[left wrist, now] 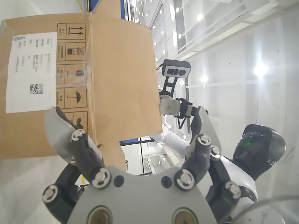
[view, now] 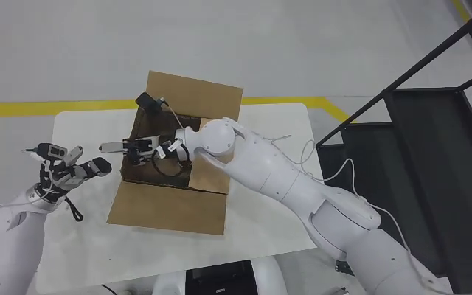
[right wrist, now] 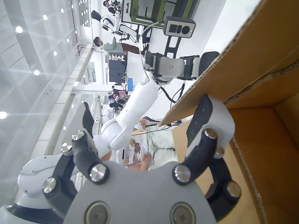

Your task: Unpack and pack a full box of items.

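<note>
Top view has the box [view: 195, 92] on the table [view: 273, 125], flaps folded out. The right gripper [view: 129, 147] reaches across the box's open top to the wall on the side of the left gripper [view: 92, 168].

Right wrist view shows its fingers [right wrist: 208, 115] apart, holding nothing. One finger is inside the box just beside that wall's cardboard edge and the other is outside. The edge seems to run across the gap, so closing would likely pinch wall or flap, not an item.

The left gripper is outside the same wall, apart from the box and facing its labelled side. Its fingers [left wrist: 201, 127] are also spread and empty.

The right arm is clearly the nearer one. I cannot tell what items lie inside; anything to lift would lie below and behind the right fingers, deeper in the box.
</note>
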`<state>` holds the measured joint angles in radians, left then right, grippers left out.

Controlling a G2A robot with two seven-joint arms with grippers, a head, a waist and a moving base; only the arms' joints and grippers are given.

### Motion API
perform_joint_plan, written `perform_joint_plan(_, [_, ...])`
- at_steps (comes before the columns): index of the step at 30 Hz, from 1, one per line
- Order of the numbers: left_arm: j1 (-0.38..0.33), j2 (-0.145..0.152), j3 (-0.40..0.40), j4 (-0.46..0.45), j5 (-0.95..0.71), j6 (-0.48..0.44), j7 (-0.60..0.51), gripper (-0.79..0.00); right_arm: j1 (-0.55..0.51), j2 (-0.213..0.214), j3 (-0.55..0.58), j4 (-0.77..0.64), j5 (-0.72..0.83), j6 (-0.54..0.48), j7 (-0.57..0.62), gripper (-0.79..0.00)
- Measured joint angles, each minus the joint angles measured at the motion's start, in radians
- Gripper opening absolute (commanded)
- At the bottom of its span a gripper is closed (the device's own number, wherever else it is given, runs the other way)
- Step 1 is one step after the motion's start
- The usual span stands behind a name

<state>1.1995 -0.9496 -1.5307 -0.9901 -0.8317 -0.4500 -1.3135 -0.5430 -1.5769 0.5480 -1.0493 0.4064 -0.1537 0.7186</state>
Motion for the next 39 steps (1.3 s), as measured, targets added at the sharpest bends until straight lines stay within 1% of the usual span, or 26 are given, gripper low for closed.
perform_joint_plan(3, [-0.034,-0.014,0.047,0.059,-0.011,0.012,-0.021,0.0,-0.004,-0.001,0.012,0.002,-0.012,0.003,0.004,0.0])
perform_joint_plan(7, [-0.046,-0.029,0.095,0.101,-0.027,0.03,-0.059,0.0,-0.014,-0.002,0.026,-0.002,-0.029,0.008,0.009,0.0])
perform_joint_plan(15, [-0.041,-0.054,0.165,0.106,-0.045,0.052,-0.093,0.0,-0.041,0.002,0.061,-0.023,-0.056,0.023,0.019,0.0])
perform_joint_plan(17, [-0.042,-0.059,0.174,0.109,-0.055,0.061,-0.095,0.0,-0.045,0.003,0.069,-0.029,-0.063,0.026,0.022,0.0])
perform_joint_plan(20, [-0.043,-0.065,0.193,0.112,-0.072,0.1,-0.141,0.0,-0.052,0.006,0.083,-0.038,-0.073,0.035,0.029,0.0])
perform_joint_plan(22, [-0.051,-0.066,0.191,0.127,-0.075,0.102,-0.15,0.0,-0.06,0.006,0.088,-0.046,-0.078,0.04,0.033,0.0])
perform_joint_plan(26, [-0.058,-0.056,0.129,0.156,-0.128,0.086,-0.143,0.0,-0.072,0.0,0.081,-0.059,-0.085,0.05,0.042,0.0])
perform_joint_plan(29, [-0.029,-0.037,0.042,0.121,-0.184,0.114,-0.172,0.0,-0.072,-0.011,0.064,-0.061,-0.092,0.058,0.053,0.0])
perform_joint_plan(32, [0.027,-0.016,-0.06,0.047,-0.238,0.15,-0.207,0.0,-0.068,-0.028,0.038,-0.053,-0.093,0.062,0.052,0.0])
perform_joint_plan(35, [0.099,0.0,-0.161,-0.062,-0.309,0.177,-0.224,0.0,-0.057,-0.052,-0.002,-0.029,-0.105,0.082,0.047,0.0])
perform_joint_plan(39, [0.177,0.012,-0.241,-0.209,-0.364,0.228,-0.222,0.0,-0.046,-0.085,-0.052,0.02,-0.119,0.106,0.039,0.0])
